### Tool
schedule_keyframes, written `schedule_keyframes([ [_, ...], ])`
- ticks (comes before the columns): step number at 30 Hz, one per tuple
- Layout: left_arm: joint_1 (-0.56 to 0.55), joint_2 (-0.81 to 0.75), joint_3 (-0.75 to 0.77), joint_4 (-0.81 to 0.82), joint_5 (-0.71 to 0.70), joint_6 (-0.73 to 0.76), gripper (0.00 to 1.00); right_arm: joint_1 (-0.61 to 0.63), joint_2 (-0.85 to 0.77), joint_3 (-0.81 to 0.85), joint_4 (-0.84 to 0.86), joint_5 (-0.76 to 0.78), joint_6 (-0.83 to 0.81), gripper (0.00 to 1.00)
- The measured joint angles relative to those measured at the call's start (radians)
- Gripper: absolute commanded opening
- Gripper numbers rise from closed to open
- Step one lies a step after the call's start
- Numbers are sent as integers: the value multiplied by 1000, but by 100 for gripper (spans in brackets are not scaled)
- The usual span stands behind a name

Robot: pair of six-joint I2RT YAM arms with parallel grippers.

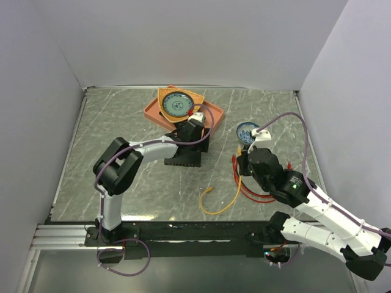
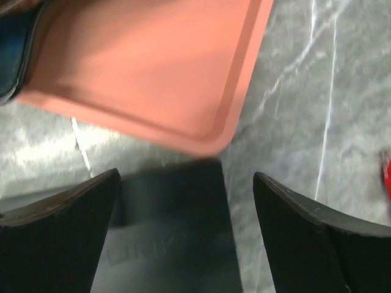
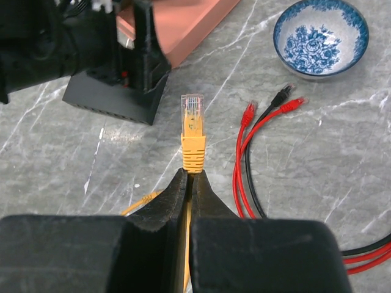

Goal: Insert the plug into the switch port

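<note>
Your right jaws were pinched shut on the yellow cable [image 1: 227,209] right at the tail of the boot, with the plug [image 3: 192,116] poking out ahead, clear tip forward. That was your first worry: gripped that far back, the plug could have tilted or buckled the moment it met a socket face. It sat well apart from the switch port [image 3: 113,112], somewhere in the row along the facing edge of the black switch [image 2: 177,244], off to the plug's left, so a straight push would have missed. Your left jaws stood spread wide over the switch, not clamping it — a firm shove could have slid it into the orange tray [image 2: 153,73]. The red and black cables [image 3: 244,171] lay close enough to snag. There was faint lettering on the switch's lid — too blurred to read.
</note>
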Motion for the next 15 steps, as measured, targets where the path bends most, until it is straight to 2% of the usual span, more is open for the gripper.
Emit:
schedule_keyframes([
  [4, -8, 46, 40, -10, -49, 21, 97, 0, 10, -3, 2, -9, -3, 0],
  [15, -8, 58, 18, -43, -140, 19, 99, 0, 34, -16, 16, -37, -16, 0],
])
